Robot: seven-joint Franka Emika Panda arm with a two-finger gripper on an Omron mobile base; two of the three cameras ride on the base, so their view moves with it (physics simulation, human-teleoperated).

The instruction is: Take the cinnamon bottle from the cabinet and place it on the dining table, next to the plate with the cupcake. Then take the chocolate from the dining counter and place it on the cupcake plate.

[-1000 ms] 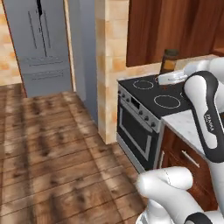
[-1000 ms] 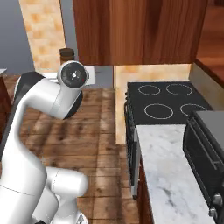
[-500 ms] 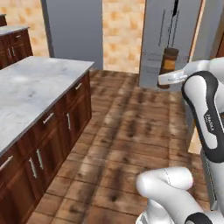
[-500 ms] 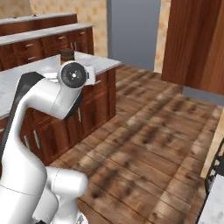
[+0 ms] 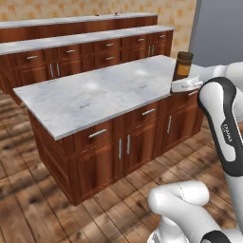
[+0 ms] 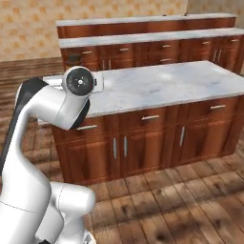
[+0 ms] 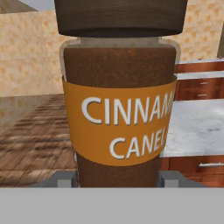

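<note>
The cinnamon bottle (image 7: 120, 100) is dark brown with a darker cap and an orange label. It stands upright between my grey fingertips (image 7: 65, 178), with my gripper (image 7: 117, 180) shut on its lower part. In the left base view the cinnamon bottle (image 5: 182, 65) rises from my gripper (image 5: 186, 84), held in the air at the near right corner of a marble island (image 5: 104, 90). Its cap (image 6: 74, 58) peeks over my hand in the right base view. A long raised marble slab, the dining counter (image 5: 71, 21), runs across the back. The plate, cupcake and chocolate are too small to make out or out of view.
The marble island (image 6: 167, 83) with reddish-brown drawers and doors stands between me and a lower back counter (image 5: 85, 40). Wooden floor (image 5: 28, 209) lies open to its left and in front. A grey panel (image 5: 220, 31) rises at the right.
The whole picture has swung with the base, from the stove and cabinet past the fridge to the marble island. The bottle has stayed in my shut gripper.
</note>
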